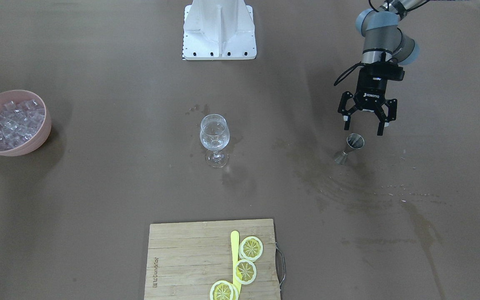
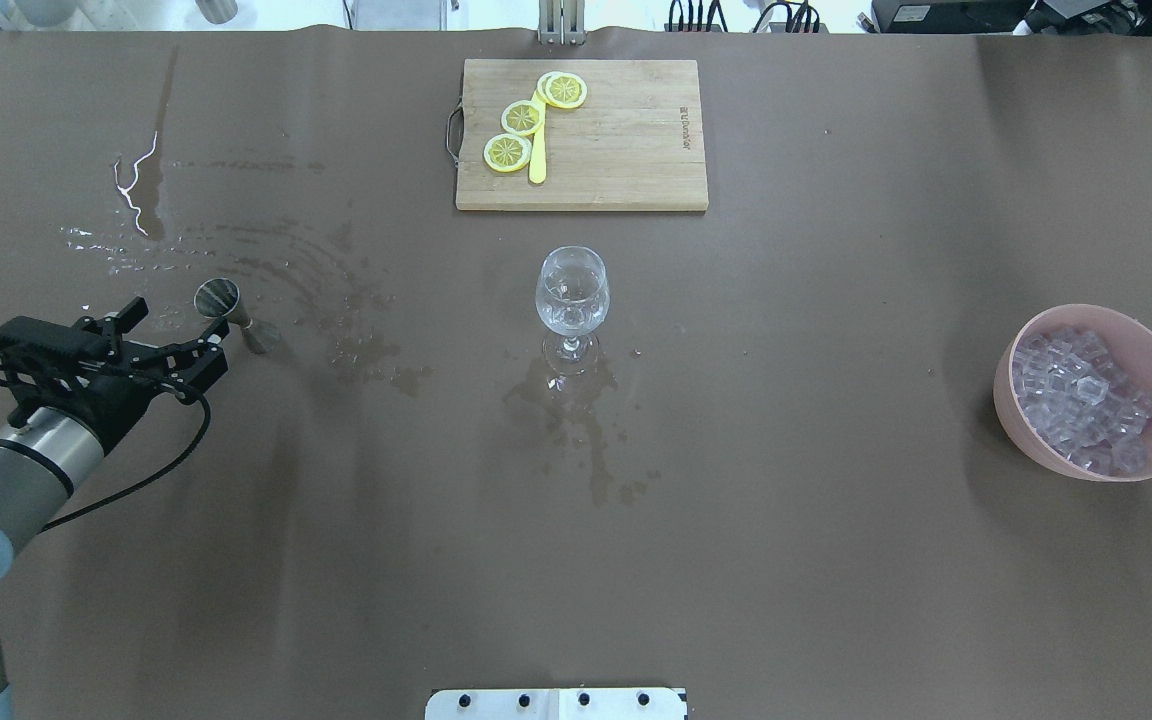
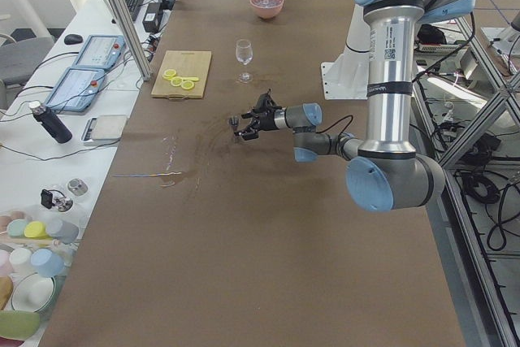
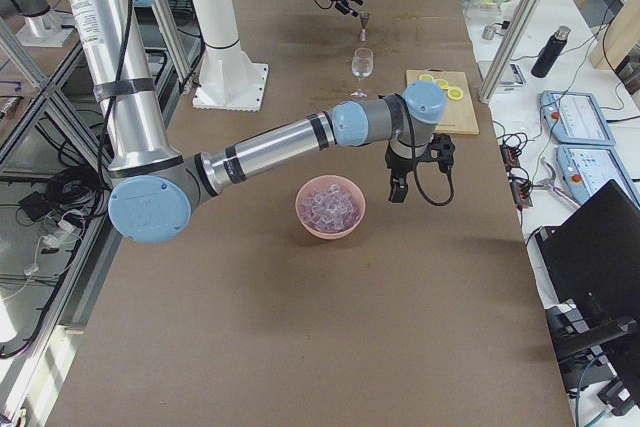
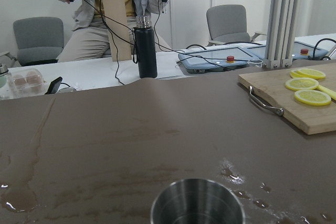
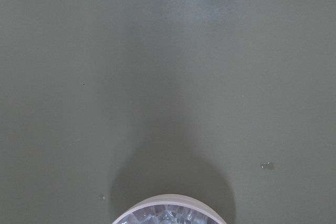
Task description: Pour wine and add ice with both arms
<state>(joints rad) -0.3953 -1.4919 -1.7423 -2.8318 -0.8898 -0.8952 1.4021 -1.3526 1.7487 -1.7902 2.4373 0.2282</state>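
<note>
A clear wine glass (image 1: 214, 135) stands upright mid-table, also in the overhead view (image 2: 572, 295). A small steel jigger (image 1: 350, 148) stands on wet table at my left. My left gripper (image 1: 367, 121) is open and empty, its fingers just short of the jigger (image 2: 231, 310), not around it. The jigger's rim fills the bottom of the left wrist view (image 5: 198, 203). The ice (image 2: 1086, 400) lies heaped in a pink bowl (image 2: 1026, 440). My right gripper (image 4: 397, 190) hangs beside the bowl on its far side; it is open.
A wooden cutting board (image 2: 616, 150) with lemon slices (image 2: 508, 152) and a yellow knife (image 2: 537, 150) lies at the far edge. Wet spill streaks (image 2: 316, 290) spread around the jigger and below the glass. The white pedestal (image 1: 219, 29) stands at the robot's side.
</note>
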